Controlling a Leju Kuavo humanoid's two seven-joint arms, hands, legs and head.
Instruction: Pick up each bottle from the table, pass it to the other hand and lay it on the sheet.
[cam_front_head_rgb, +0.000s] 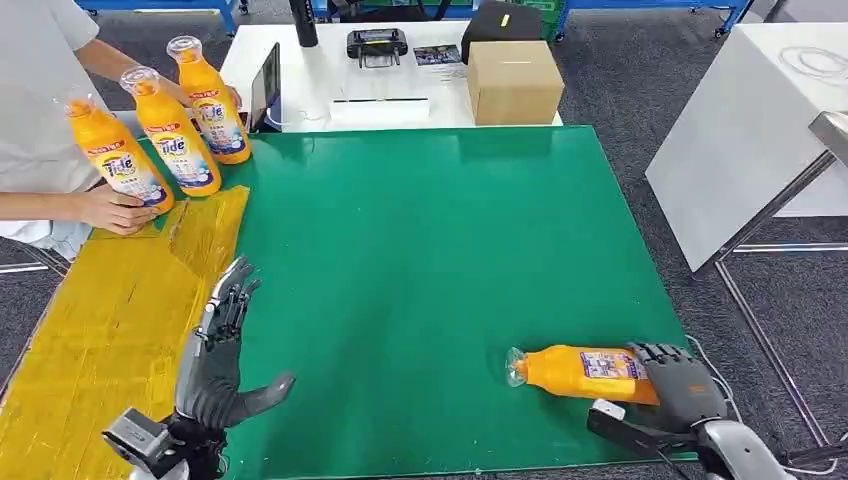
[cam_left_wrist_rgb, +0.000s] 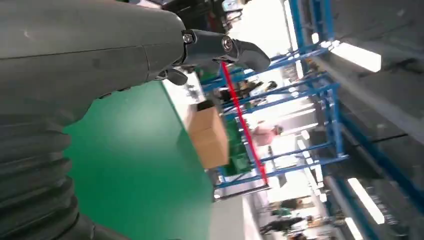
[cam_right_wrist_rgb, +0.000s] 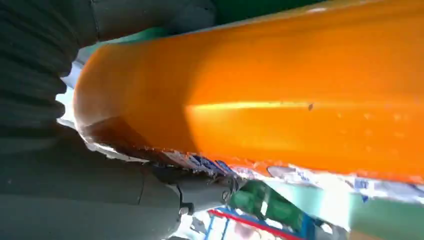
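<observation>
The right hand (cam_front_head_rgb: 678, 385) wraps its dark fingers around the base end of an orange plastic detergent bottle (cam_front_head_rgb: 580, 371) lying on its side at the near right of the green table mat (cam_front_head_rgb: 440, 260), cap pointing left. In the right wrist view, the bottle's orange body (cam_right_wrist_rgb: 280, 95) sits against the palm. The left hand (cam_front_head_rgb: 222, 345) hovers empty at the near left, fingers stretched far and thumb spread right, over the boundary between the mat and the yellow sheet (cam_front_head_rgb: 100, 320). At the far left, a person's hand (cam_front_head_rgb: 115, 210) steadies one of three upright orange bottles (cam_front_head_rgb: 170, 135).
</observation>
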